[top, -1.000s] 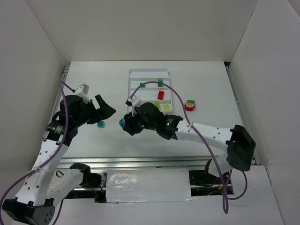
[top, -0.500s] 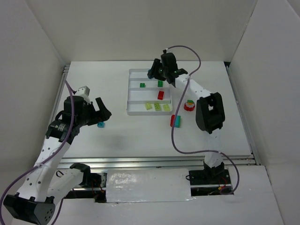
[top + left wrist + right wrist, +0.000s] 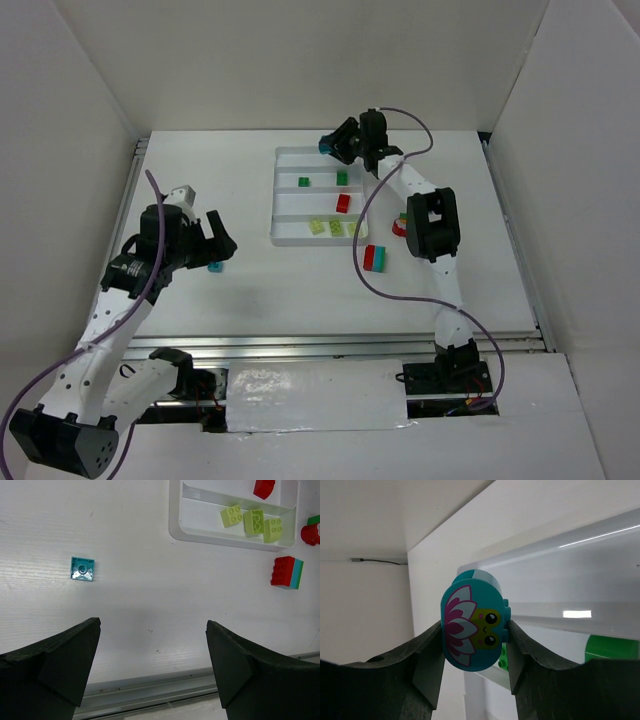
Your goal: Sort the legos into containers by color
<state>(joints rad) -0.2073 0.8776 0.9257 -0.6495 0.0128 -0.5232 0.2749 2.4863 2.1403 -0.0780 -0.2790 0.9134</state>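
Step in hand: setting the teal rounded plastic brick, printed with a frog-and-lotus face, into the white rectangular plastic tray; judged target, its farthest compartment.
Right jaws: pinching that brick by two opposite sides, above the tray's far rim.
Doing it well: carry the brick inward past the rim, lower it near the compartment floor, then part the jaws; released high, its rounded form would likely roll or bounce out.
Left jaws: spread wide, gripping nothing, above the white worktop near a small teal square brick.
Farthest compartment: no brick visible.
Second compartment: two dark green bricks.
Third compartment: one red brick.
Nearest compartment: three pale yellow-green bricks.
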